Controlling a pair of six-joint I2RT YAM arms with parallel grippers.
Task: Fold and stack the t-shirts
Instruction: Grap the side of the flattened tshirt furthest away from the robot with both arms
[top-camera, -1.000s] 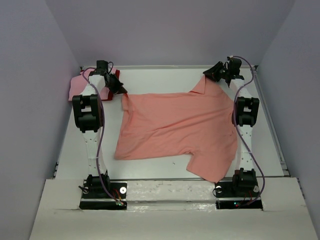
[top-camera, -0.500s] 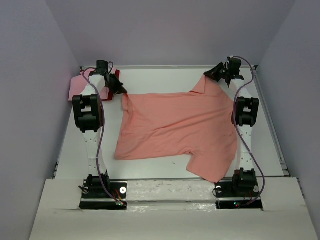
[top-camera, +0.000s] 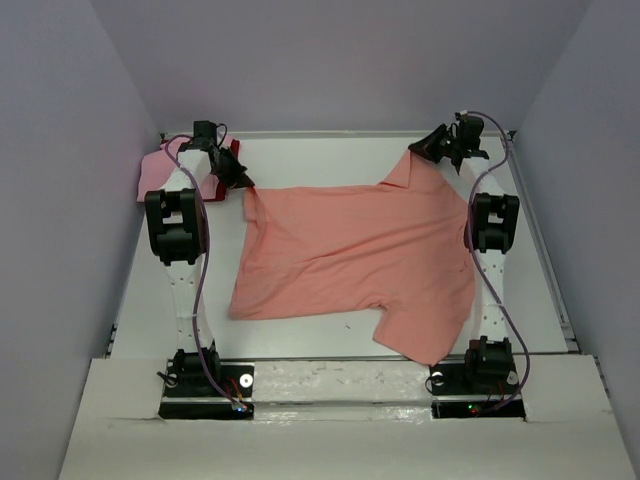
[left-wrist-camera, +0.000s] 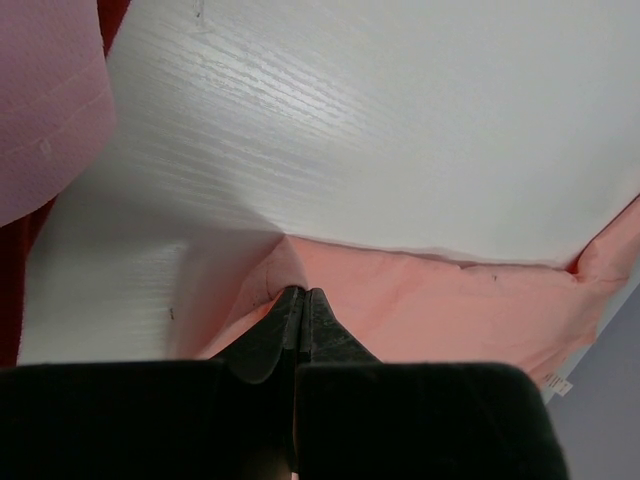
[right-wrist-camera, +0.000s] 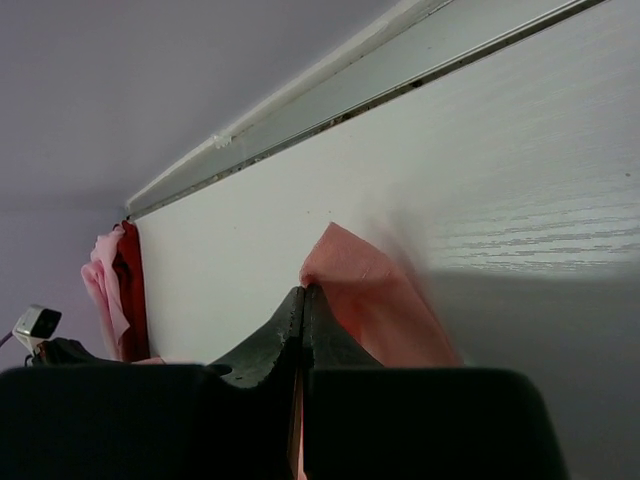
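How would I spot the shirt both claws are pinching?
Find the white table. The orange shirt covers its middle, a far corner pinched in the left claw and another in the right claw. Only it is spread out; the pink shirt and red shirt are heaped far left.

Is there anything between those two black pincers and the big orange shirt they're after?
Nothing visible stands between them. The left pincer and the right pincer are each shut on a far corner of the salmon-orange cotton t-shirt.
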